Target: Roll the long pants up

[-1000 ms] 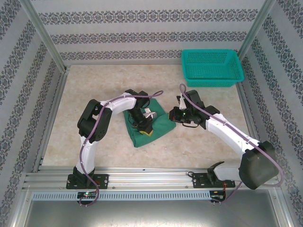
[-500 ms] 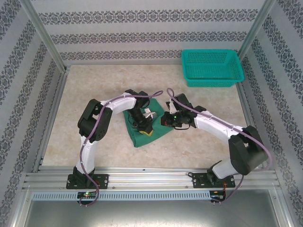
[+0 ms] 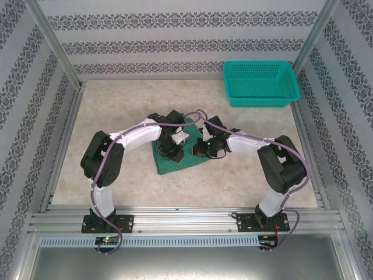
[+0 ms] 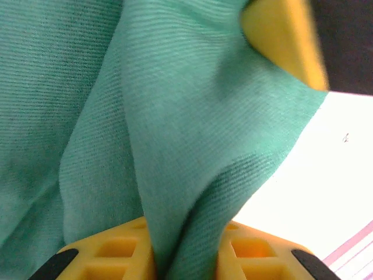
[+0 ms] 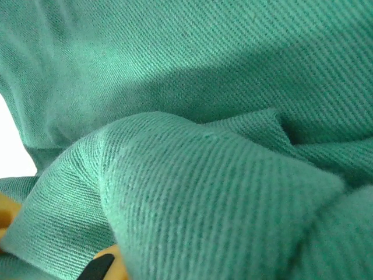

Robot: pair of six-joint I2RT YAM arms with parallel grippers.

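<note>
The long pants (image 3: 166,164) lie as a small dark green bundle in the middle of the table. My left gripper (image 3: 173,153) sits on the bundle. In the left wrist view the left gripper (image 4: 185,258) is opening around a raised fold of the pants (image 4: 186,116), between its yellow pads. My right gripper (image 3: 197,150) presses into the bundle's right side, facing the left one. One yellow finger (image 4: 285,41) of it shows past the fold. In the right wrist view the pants (image 5: 204,175) cover the jaws; only a bit of yellow finger (image 5: 118,267) peeks out.
A teal mesh basket (image 3: 261,81) stands at the back right of the beige table (image 3: 116,122). Patterned walls and metal frame posts enclose the table. Both arms arch inward over the table's middle.
The right arm has swung left from beside the bundle until its gripper is against the cloth. The left arm has stretched out and its gripper shifted slightly back with the fold.
</note>
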